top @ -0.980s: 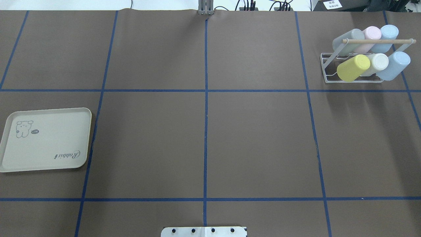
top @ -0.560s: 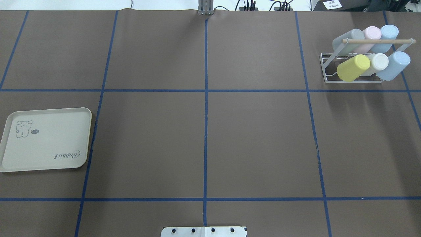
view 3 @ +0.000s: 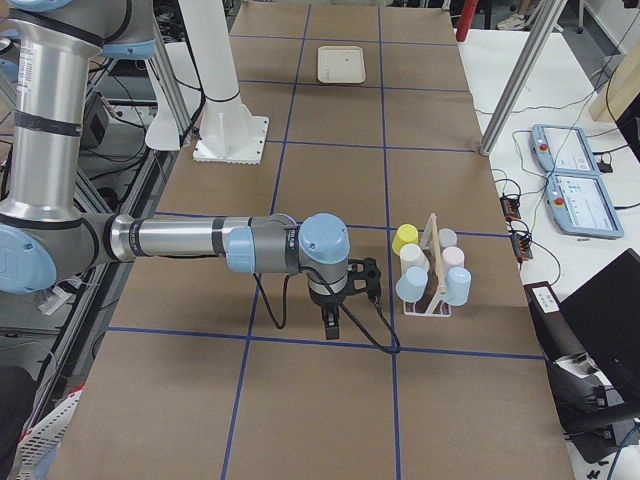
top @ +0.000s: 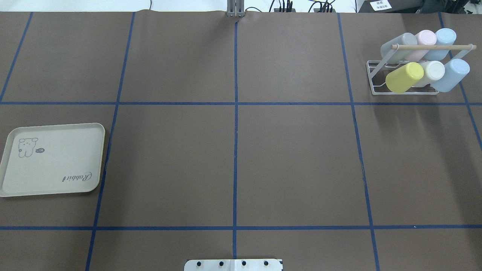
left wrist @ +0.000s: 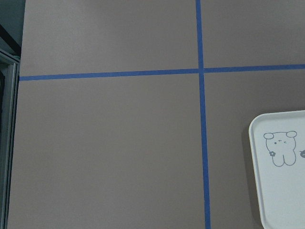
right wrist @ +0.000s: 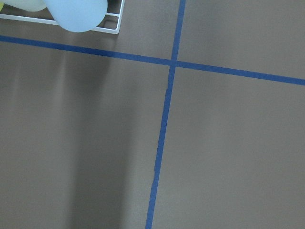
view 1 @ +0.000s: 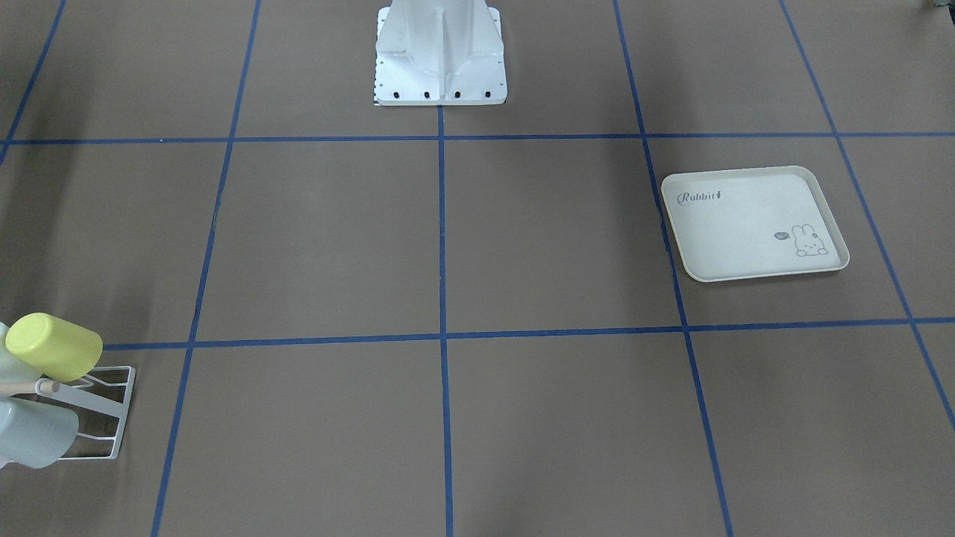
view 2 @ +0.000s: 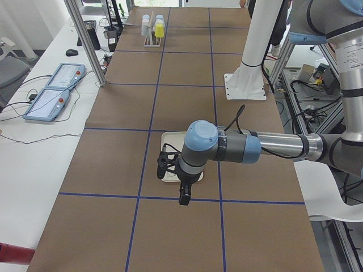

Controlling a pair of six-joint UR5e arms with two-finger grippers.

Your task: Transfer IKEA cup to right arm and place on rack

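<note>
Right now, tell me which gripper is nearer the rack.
Right. The right gripper hangs just beside the rack, not touching it; the left gripper is far off by the tray at the opposite end.

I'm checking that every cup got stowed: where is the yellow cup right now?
On the robot's right, top right of the overhead view: the yellow cup rests tilted on the rack, just left of the white cup.

I'm standing in a robotics lab: arms point(view 2: 266, 147) are reaching over a desk point(top: 293, 165) gridded with blue tape point(top: 169, 103), pendants point(view 2: 49, 103) lying alongside, aluminium posts point(view 2: 85, 41) framing it.
</note>
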